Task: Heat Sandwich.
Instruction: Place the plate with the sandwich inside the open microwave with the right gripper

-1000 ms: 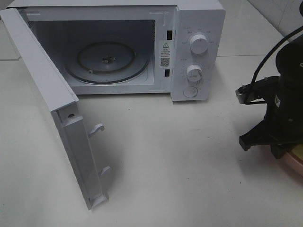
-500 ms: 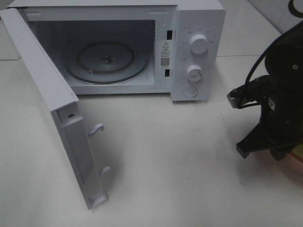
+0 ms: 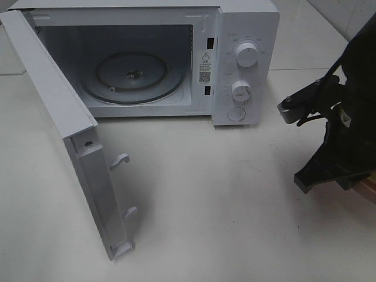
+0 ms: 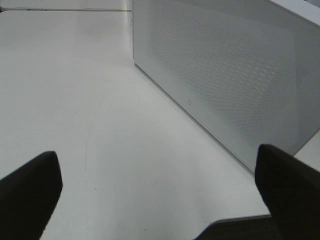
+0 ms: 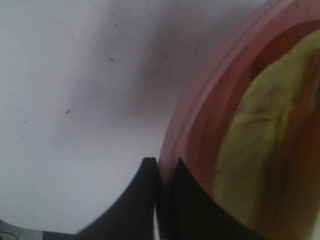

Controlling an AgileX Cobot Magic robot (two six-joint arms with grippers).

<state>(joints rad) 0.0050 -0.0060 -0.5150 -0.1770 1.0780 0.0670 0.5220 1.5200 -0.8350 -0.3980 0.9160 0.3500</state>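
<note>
White table [image 3: 223, 194] carries a white microwave [image 3: 247, 35], its door [image 3: 53, 100] swung wide and the glass turntable [image 3: 132, 76] bare. At the table's right edge, the right gripper [image 5: 164, 167] pinches the rim of the pink plate [image 5: 200, 100], where the sandwich [image 5: 255, 150] lies. The left gripper [image 4: 159, 187] stands fully spread, holding nothing, beside the door's perforated face.

A boxy white microwave oven [image 3: 244, 35] stands on a pale, smooth tabletop [image 3: 223, 205]. Its door [image 3: 47, 88] hangs wide open, showing a round glass turntable [image 3: 132, 76]. An upper knob [image 3: 246, 54] sits above a lower knob [image 3: 241, 90].
</note>
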